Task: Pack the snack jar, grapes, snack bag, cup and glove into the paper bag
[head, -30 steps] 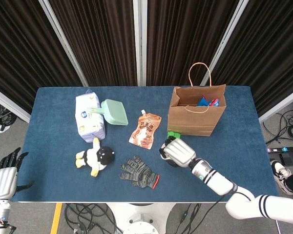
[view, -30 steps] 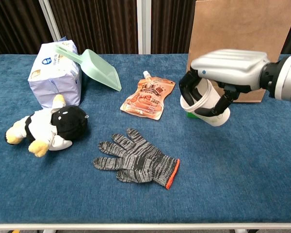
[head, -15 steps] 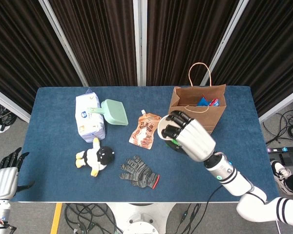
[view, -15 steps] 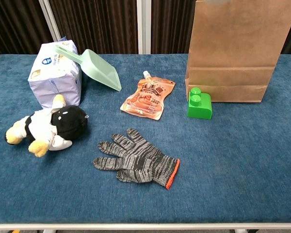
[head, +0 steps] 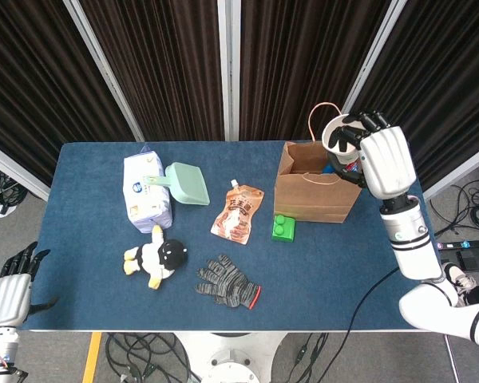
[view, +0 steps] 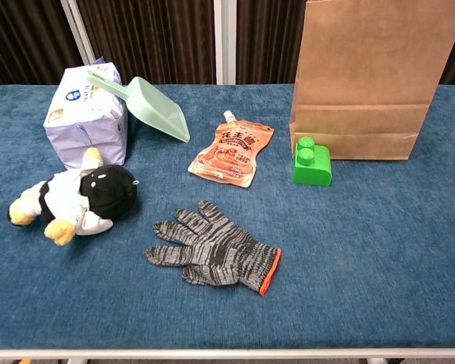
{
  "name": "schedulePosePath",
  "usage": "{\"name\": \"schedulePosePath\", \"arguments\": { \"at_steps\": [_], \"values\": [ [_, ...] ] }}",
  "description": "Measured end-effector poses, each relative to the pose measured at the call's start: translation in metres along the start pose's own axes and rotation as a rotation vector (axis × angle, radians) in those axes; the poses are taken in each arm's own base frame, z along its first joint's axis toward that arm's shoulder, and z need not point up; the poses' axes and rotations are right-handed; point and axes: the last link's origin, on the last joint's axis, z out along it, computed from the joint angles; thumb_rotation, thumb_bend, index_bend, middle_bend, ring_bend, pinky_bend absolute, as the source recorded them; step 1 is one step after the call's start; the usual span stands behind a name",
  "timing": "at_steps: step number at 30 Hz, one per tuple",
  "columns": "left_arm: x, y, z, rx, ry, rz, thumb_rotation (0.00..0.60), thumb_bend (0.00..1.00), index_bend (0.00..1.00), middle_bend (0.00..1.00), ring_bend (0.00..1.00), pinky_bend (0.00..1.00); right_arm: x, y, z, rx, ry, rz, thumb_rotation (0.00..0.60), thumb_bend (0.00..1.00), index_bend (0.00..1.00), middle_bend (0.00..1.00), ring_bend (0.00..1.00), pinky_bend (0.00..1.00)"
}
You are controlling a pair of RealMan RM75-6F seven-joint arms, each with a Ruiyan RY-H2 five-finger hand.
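The right hand (head: pixel 381 159), silver-backed with dark fingers, is raised over the right end of the open brown paper bag (head: pixel 319 190) and has its fingers wrapped around a white cup (head: pixel 336 134), whose open rim faces left and slightly toward the camera in the head view; the cup hangs just above the bag's mouth, beside the bag's orange loop handle (head: pixel 326 120). Inside the bag a blue and red packet (head: pixel 340 167) shows at the top. The left hand (head: pixel 8 291) sits low at the near left corner, off the blue cloth-covered table (head: pixel 343 263), with its dark fingers spread apart and nothing in them. The grey knitted glove with an orange cuff (view: pixel 214 248) lies flat on the near middle of the table, well apart from both hands. The orange spouted snack pouch (view: pixel 233 154) lies to the left of the bag, and a green toy brick (view: pixel 312 161) stands just in front of the bag's near left corner. Farther left are a black-and-white plush toy (view: pixel 74 197), a pale purple tissue pack (view: pixel 87 120), and a mint-green plastic scoop (view: pixel 147 107) leaning against that pack.
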Motion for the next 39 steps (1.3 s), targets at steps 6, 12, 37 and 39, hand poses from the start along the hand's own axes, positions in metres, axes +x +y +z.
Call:
{"name": "schedulePosePath", "arguments": {
  "at_steps": [6, 12, 37, 39],
  "values": [
    [0.001, -0.002, 0.000, 0.007, 0.000, 0.001, 0.600, 0.12, 0.22, 0.14, 0.11, 0.13, -0.024, 0.028, 0.009, -0.111, -0.078, 0.016, 0.600, 0.28, 0.60, 0.63, 0.33, 0.31],
    [0.000, -0.003, -0.001, 0.013, -0.004, 0.001, 0.600, 0.12, 0.22, 0.14, 0.11, 0.13, -0.054, 0.040, 0.009, -0.159, -0.163, 0.058, 0.600, 0.28, 0.48, 0.53, 0.26, 0.30],
    [0.000, 0.000, 0.002, -0.001, 0.002, 0.006, 0.600, 0.12, 0.22, 0.14, 0.11, 0.13, -0.036, -0.018, -0.027, 0.177, -0.120, 0.236, 0.600, 0.18, 0.00, 0.18, 0.00, 0.11],
    [0.000, 0.000, 0.001, 0.002, 0.002, 0.005, 0.600, 0.12, 0.22, 0.14, 0.11, 0.13, -0.038, -0.030, -0.038, 0.243, -0.145, 0.251, 0.600, 0.18, 0.00, 0.18, 0.00, 0.11]
  ]
}}
